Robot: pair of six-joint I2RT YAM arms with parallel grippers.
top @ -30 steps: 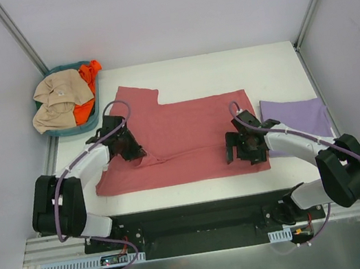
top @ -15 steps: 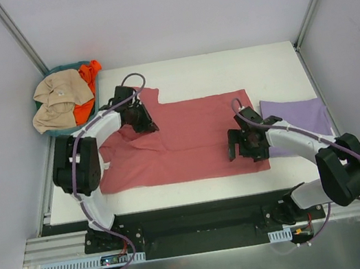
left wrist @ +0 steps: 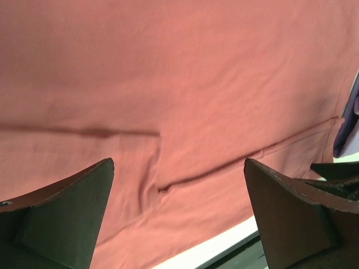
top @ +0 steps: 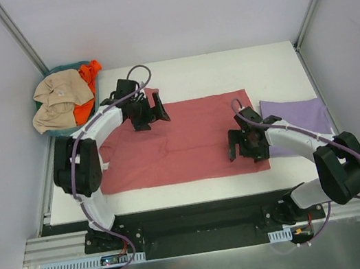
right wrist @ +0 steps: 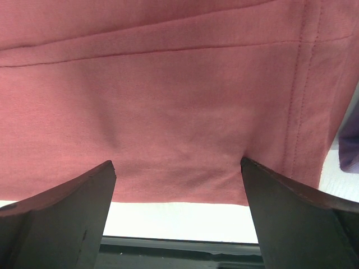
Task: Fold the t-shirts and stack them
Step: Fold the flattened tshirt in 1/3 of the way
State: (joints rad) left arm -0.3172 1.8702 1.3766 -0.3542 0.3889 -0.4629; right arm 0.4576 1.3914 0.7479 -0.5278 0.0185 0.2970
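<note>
The brick-red t-shirt [top: 195, 139] lies spread flat across the middle of the table, with a fold ridge [left wrist: 185, 179] showing in the left wrist view. My left gripper [top: 157, 113] hovers over the shirt's far left part, open, with nothing between its fingers [left wrist: 67, 218]. My right gripper [top: 244, 151] is open over the shirt's near hem [right wrist: 179, 185] by the right corner, its fingertips [right wrist: 252, 174] resting against the cloth. The lavender t-shirt [top: 299, 117] lies folded on the table just right of the red one.
A teal basket [top: 93, 118] holding tan and orange clothes stands off the table's far left corner. The white table's [top: 224, 71] near edge [right wrist: 179, 216] runs just below the red hem. Grey walls close in on both sides.
My left gripper carried a pinched part of the red shirt up and to the right, then opened and let it go. The right arm has barely moved.
</note>
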